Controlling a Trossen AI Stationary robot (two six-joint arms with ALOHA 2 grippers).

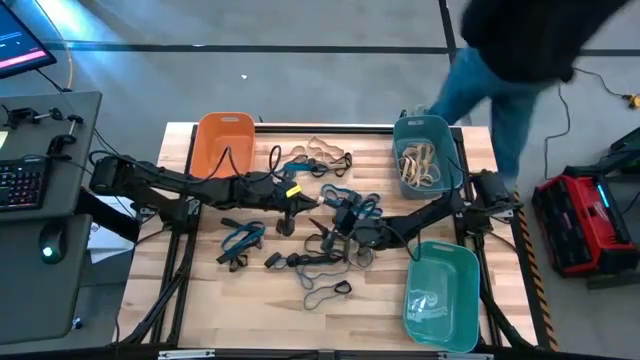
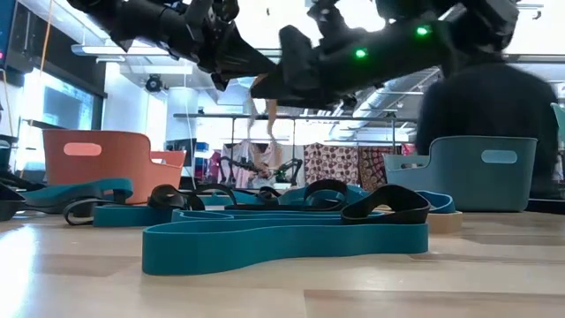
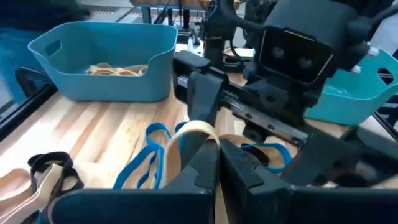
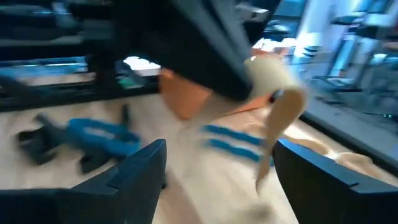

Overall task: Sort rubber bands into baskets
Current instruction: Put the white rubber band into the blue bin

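My left gripper (image 3: 215, 167) is shut on a tan rubber band (image 3: 194, 132) above the middle of the table (image 1: 180, 300). It also shows in the high view (image 1: 297, 208). My right gripper (image 4: 217, 177) is open and empty, facing the left one close by (image 1: 335, 228); its fingers stand on either side of the hanging band (image 4: 277, 118). Blue (image 1: 241, 240), tan (image 1: 320, 155) and black (image 1: 327, 291) bands lie flat on the wood. The orange basket (image 1: 222, 140) stands far left, the teal-blue basket (image 1: 425, 128) far right with tan bands inside, the green basket (image 1: 441, 295) near right. My left gripper pinches the tan band between its two shut fingers, at one spot of the loop (image 3: 208, 144). The rest of the loop stands out past the fingertips. In the low view the band (image 2: 265, 115) hangs slack below the gripper, clear of the table.
A person (image 1: 520, 50) stands beyond the table's far right corner, behind the teal-blue basket (image 2: 481, 172). Wide blue (image 2: 282, 240) and black (image 2: 388, 203) bands lie near the front edge. A keyboard and mouse sit on a desk (image 1: 40, 180) to the left.
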